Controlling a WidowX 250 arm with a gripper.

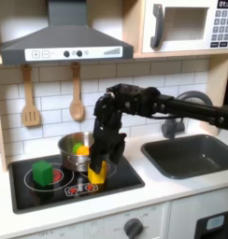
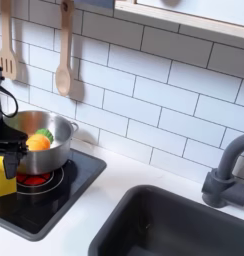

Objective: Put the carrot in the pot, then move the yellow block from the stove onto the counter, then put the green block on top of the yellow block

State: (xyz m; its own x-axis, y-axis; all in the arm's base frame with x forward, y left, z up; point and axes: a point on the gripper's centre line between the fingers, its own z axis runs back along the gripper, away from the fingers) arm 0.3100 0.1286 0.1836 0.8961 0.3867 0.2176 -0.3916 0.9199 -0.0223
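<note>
While claw [image 1: 98, 164] is open at yellow block [image 1: 97, 173], near stove [image 1: 125, 177] front edge.

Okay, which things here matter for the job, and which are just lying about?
Job: carrot in the pot; yellow block at the hand; green block; stove; counter.

Lying about: sink, faucet, two wooden utensils on the wall, microwave, hood.
</note>
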